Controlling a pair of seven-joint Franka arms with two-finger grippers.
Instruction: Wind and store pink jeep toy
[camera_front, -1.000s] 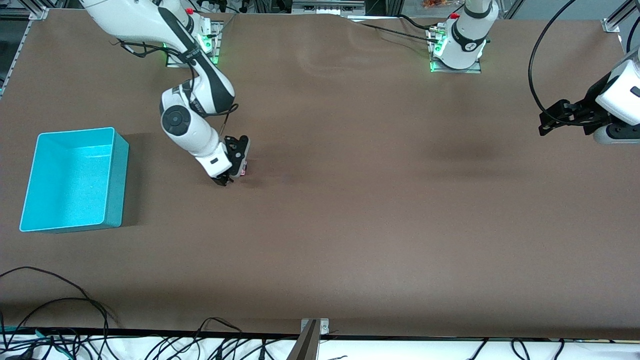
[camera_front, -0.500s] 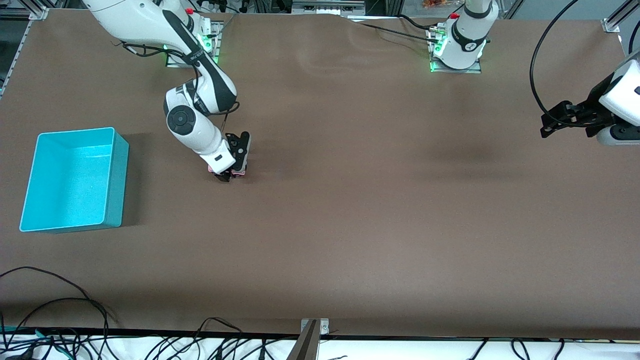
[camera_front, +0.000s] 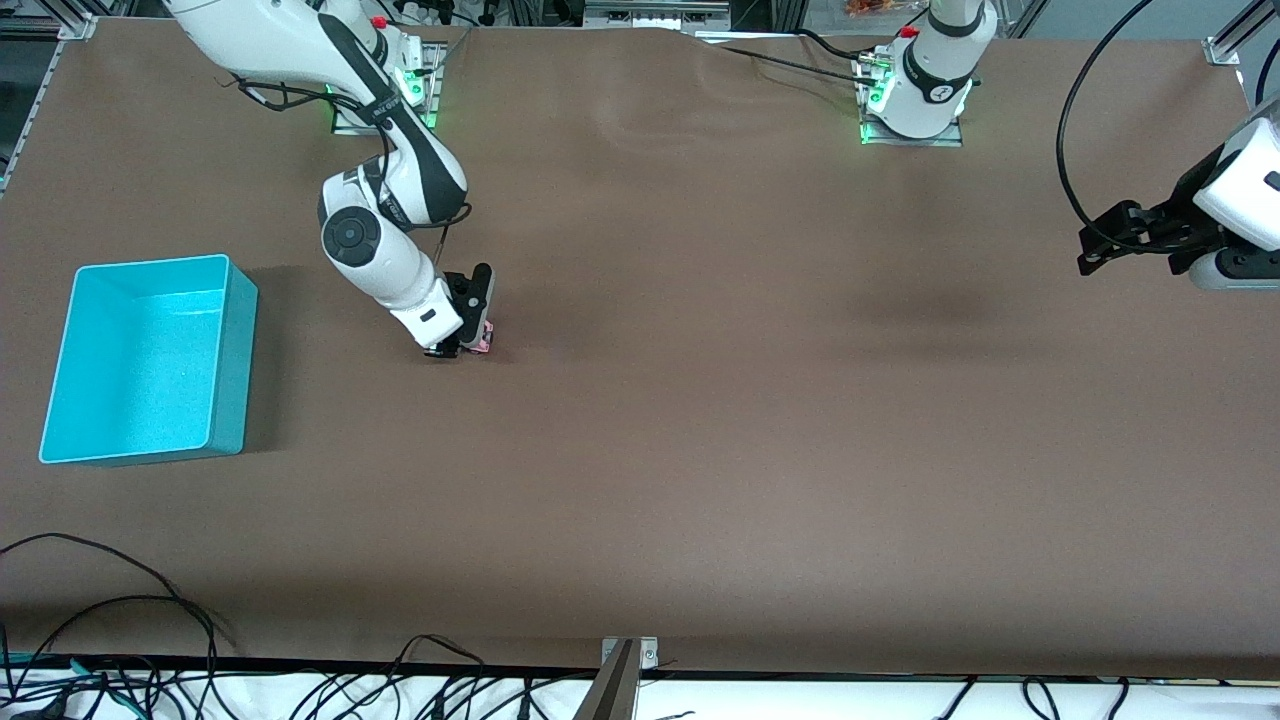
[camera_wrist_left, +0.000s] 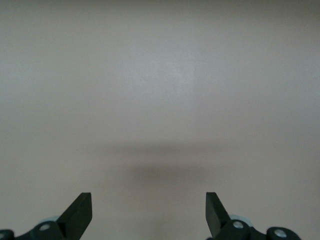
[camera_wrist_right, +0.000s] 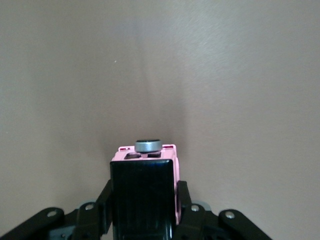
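Observation:
The pink jeep toy (camera_front: 486, 340) is low on the brown table, a little toward the middle from the turquoise bin (camera_front: 232, 360). My right gripper (camera_front: 462, 347) is shut on it. In the right wrist view the jeep's black roof (camera_wrist_right: 144, 187) fills the gap between the fingers (camera_wrist_right: 183, 196), and its pink front end with a grey wheel pokes out past them. My left gripper (camera_front: 1090, 250) waits open over the left arm's end of the table. Its fingertips (camera_wrist_left: 80, 210) stand wide apart over bare brown surface with nothing between them.
The turquoise bin stands open and empty at the right arm's end of the table. Black cables (camera_front: 120, 600) trail along the table edge nearest the front camera, and a metal bracket (camera_front: 625, 655) sits at the middle of that edge.
The right gripper's fingers have shut on the pink jeep toy, and its hand has shifted slightly over it. The left arm has hardly moved.

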